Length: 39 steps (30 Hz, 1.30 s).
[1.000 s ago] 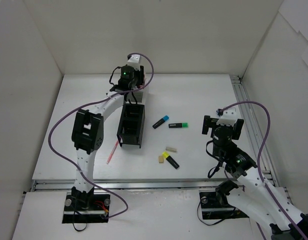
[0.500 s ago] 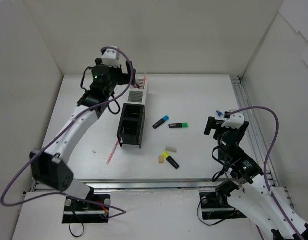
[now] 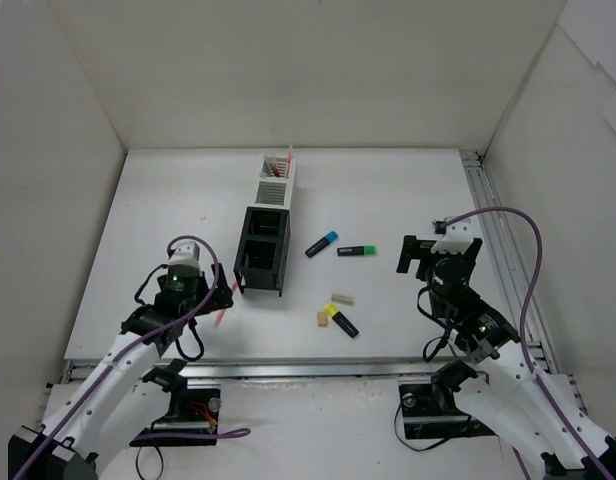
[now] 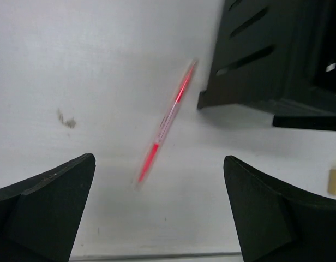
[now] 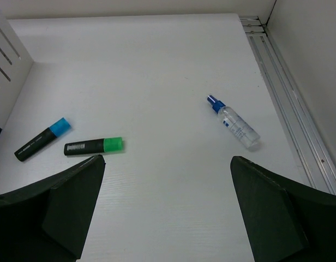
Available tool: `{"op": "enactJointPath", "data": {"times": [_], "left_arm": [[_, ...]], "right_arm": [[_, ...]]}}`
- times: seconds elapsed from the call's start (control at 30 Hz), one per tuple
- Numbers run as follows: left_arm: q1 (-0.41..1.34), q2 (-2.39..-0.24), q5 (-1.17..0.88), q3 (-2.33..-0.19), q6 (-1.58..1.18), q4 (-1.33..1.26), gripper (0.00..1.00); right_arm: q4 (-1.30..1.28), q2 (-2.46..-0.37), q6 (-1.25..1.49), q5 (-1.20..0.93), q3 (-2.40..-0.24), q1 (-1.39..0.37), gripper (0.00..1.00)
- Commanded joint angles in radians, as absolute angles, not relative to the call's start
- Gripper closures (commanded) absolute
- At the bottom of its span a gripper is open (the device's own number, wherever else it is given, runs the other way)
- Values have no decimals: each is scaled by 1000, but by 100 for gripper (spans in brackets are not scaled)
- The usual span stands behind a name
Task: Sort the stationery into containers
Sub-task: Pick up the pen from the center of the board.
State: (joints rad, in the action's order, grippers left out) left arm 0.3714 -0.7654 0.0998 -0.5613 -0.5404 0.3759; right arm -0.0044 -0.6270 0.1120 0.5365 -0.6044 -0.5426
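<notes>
The containers (image 3: 263, 250) stand in a narrow row, two black boxes near and two white ones (image 3: 275, 182) far. A red pen (image 3: 290, 158) leans in the far white one. A second red pen (image 3: 225, 303) (image 4: 165, 123) lies left of the black box (image 4: 277, 54). My left gripper (image 3: 203, 295) (image 4: 159, 157) hangs open just short of it, nothing between its fingers. Blue-capped (image 3: 322, 243) (image 5: 42, 139), green-capped (image 3: 356, 250) (image 5: 94, 146) and yellow-capped (image 3: 340, 320) highlighters and two beige erasers (image 3: 342, 298) (image 3: 323, 318) lie mid-table. My right gripper (image 3: 438, 260) (image 5: 167, 158) is open and empty, right of the green one.
A small clear spray bottle with a blue top (image 5: 233, 123) lies ahead of the right gripper. A metal rail (image 5: 299, 125) runs along the table's right edge. White walls close in the back and both sides. A dark smudge (image 4: 66, 119) marks the table left of the pen.
The left arm swung back from the far white containers to the near left, and its jaws opened. A red pen now stands in the white container. The right arm barely shifted.
</notes>
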Motion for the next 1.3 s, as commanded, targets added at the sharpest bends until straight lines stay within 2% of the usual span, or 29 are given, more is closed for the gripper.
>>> {"op": "enactJointPath", "data": {"times": [0.0,0.13,0.3,0.43,0.67,0.73,0.83,0.93,1.03,1.13,1.27], "left_arm": [[370,-739,91,-520,-650,393,1],[370,-802,80,-479,-635,335,10],[370,-925,81,-482,-584,281,11],[359,-989,68,-502,-580,265,24],[359,-1063,28,-506,-583,250,28],[359,-1103,29,-512,-587,247,34],[359,-1133,41,-531,-592,250,38],[368,-1149,60,-543,-604,259,51],[377,-1170,84,-566,-624,296,54],[390,-1193,121,-592,-650,360,64],[414,-1209,141,-606,-676,400,72]], "right_arm": [[61,-650,133,494,-624,-540,2],[58,-638,140,477,-620,-540,2],[64,-606,132,454,-614,-537,2],[66,-609,133,453,-614,-540,2],[66,-621,127,443,-614,-538,2],[66,-621,129,443,-614,-538,2],[67,-624,127,437,-614,-541,2],[68,-624,123,437,-614,-538,2],[69,-624,123,442,-611,-537,2],[72,-621,121,453,-609,-538,2],[75,-620,121,454,-606,-538,2]]}}
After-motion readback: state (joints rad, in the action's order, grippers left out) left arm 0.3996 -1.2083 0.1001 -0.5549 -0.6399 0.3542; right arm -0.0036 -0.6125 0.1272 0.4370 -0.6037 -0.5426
